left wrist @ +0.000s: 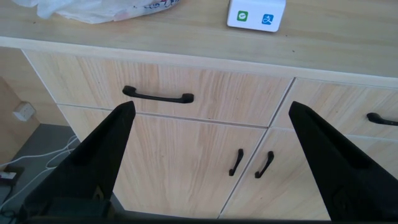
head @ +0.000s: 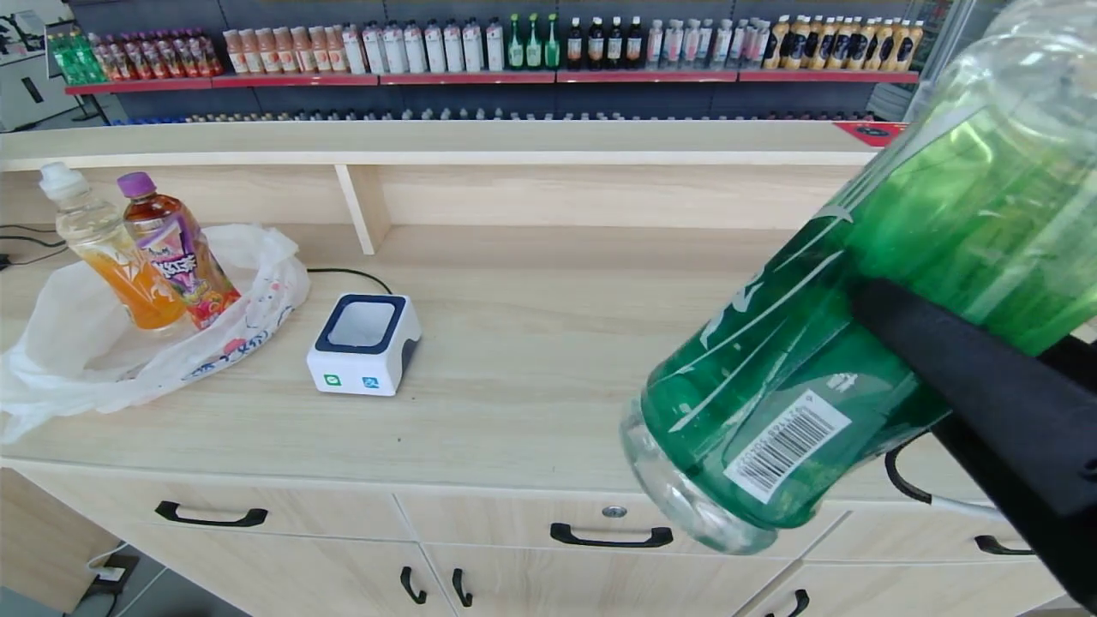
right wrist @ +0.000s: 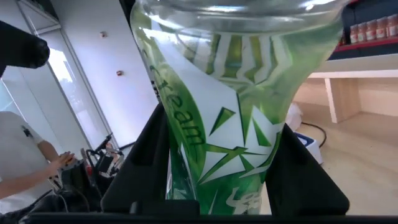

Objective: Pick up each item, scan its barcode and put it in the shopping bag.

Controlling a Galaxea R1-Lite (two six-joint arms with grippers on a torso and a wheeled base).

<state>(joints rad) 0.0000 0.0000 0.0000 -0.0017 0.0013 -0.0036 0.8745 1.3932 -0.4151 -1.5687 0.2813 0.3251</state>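
Observation:
A big green bottle (head: 866,326) hangs tilted close to the head camera on the right, its barcode label (head: 787,444) facing up and forward. My right gripper (right wrist: 221,162) is shut on the green bottle (right wrist: 230,106), one black finger (head: 968,377) across its side. The white scanner (head: 365,344) with a dark blue rim sits on the counter left of centre. A white shopping bag (head: 111,334) lies at the left with an orange bottle (head: 107,248) and a purple-capped tea bottle (head: 176,250) standing in it. My left gripper (left wrist: 208,155) is open, low before the cabinet front, below the scanner (left wrist: 256,14).
The light wood counter (head: 548,343) has a raised back shelf with a divider (head: 364,206). Drawers and doors with black handles (head: 610,538) run below its front edge. Shelves of bottles (head: 514,43) line the room behind. The scanner's black cable (head: 351,274) trails back.

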